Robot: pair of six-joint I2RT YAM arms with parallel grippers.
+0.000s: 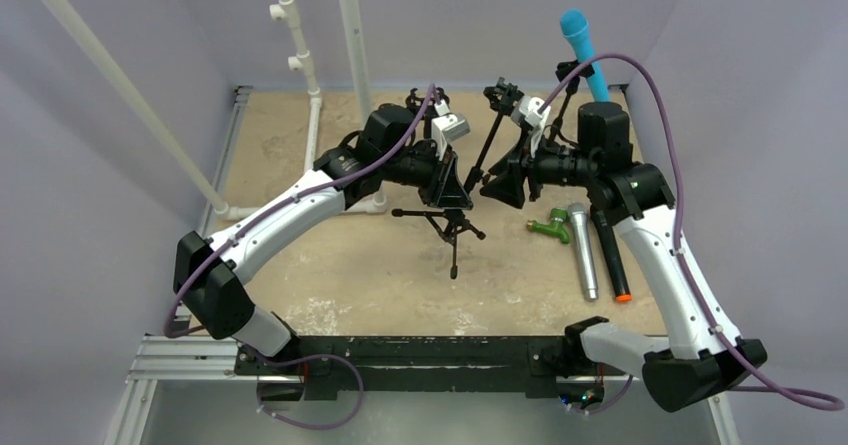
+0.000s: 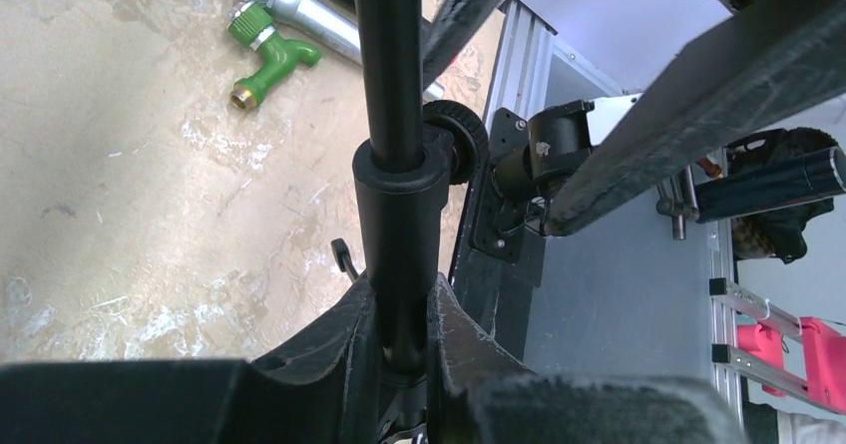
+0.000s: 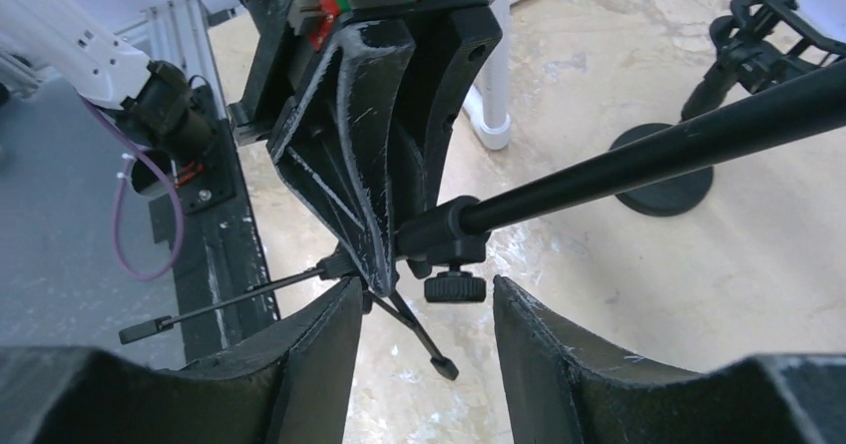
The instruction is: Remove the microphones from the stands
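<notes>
A black tripod stand (image 1: 452, 227) is held up in the air above mid-table, its thin pole (image 1: 487, 145) slanting up to a clip (image 1: 505, 95) that looks empty. My left gripper (image 1: 452, 180) is shut on the stand's lower tube (image 2: 399, 215). My right gripper (image 1: 500, 180) is open and empty, facing the left gripper (image 3: 379, 135), with the pole (image 3: 648, 160) and its knob (image 3: 454, 286) just beyond its jaws (image 3: 427, 314). A blue microphone (image 1: 577, 35) sits upright in a second stand's clip (image 1: 568, 69) at the back right, behind the right arm.
A silver microphone (image 1: 582, 250), a black microphone with an orange end (image 1: 612, 260) and a green tap (image 1: 548, 227) lie on the table right of the tripod. A round-based stand (image 3: 663, 180) with an empty clip stands at the back. White pipes (image 1: 300, 55) rise at the back left.
</notes>
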